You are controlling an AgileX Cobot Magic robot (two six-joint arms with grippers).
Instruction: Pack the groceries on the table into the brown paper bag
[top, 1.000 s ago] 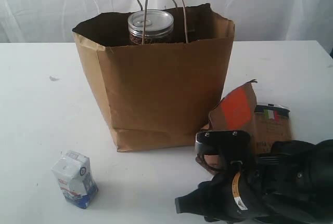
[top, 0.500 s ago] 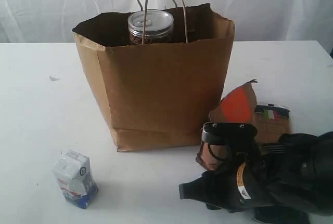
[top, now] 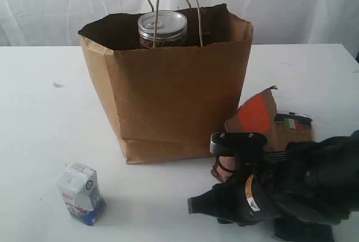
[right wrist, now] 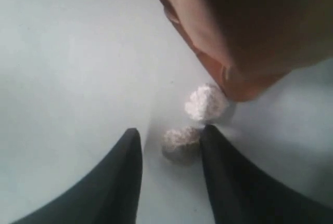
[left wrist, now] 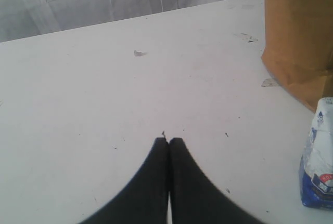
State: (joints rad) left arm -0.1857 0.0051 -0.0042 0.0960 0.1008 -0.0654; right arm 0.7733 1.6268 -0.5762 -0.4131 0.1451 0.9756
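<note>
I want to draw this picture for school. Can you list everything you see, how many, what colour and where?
paper bag: one, brown, standing mid-table
can: one, silvery pull-tab top, inside the bag, showing above its rim
carton: one, white and blue, on the table, left of the bag and nearer the camera
pouch: one, brown and orange, by the bag's lower right corner
spaghetti pack: one, brown, lying flat to the right of the pouch
lumps: two, white, on the table by the right pincer
table: one, white
curtain: white, behind the table
left pincer: one, black, shut, over the table
right pincer: one, black, open, low beside the pouch
</note>
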